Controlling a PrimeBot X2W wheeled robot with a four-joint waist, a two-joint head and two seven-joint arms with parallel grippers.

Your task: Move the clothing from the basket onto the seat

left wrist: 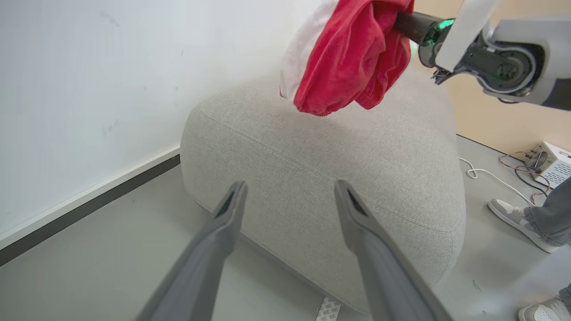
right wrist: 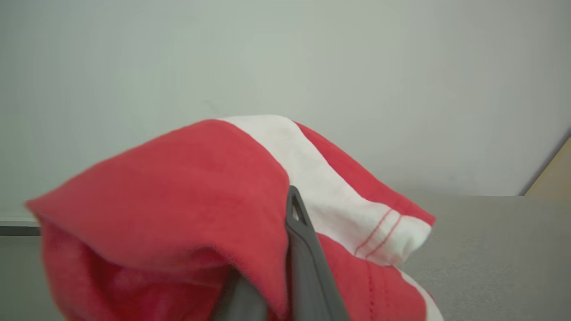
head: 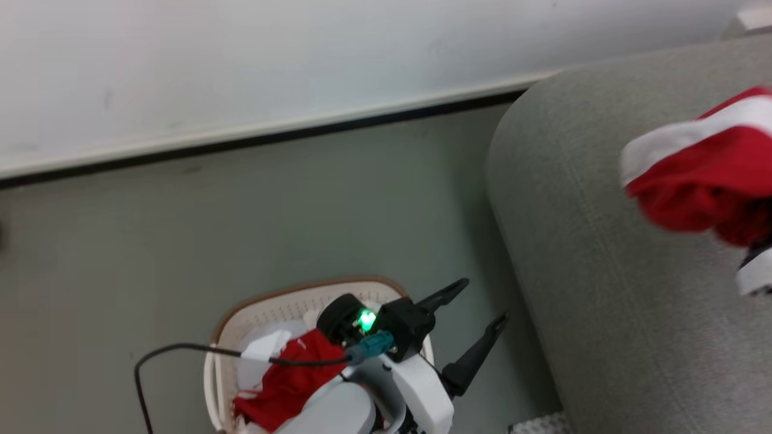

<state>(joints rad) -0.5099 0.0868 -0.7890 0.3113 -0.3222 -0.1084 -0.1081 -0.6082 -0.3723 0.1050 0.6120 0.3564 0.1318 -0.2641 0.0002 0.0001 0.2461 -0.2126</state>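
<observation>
Woven grey seat (left wrist: 312, 160), rounded corners; soft red clothing (left wrist: 352, 53) bunched above.

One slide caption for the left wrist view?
Right claw holds red clothing over the grey seat; left claw open.

no legible text, labels or signs anywhere

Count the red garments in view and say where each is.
2. One red garment hangs from the right gripper above the grey sofa; a second garment lies in the laundry basket. More may be hidden beneath it.
</observation>
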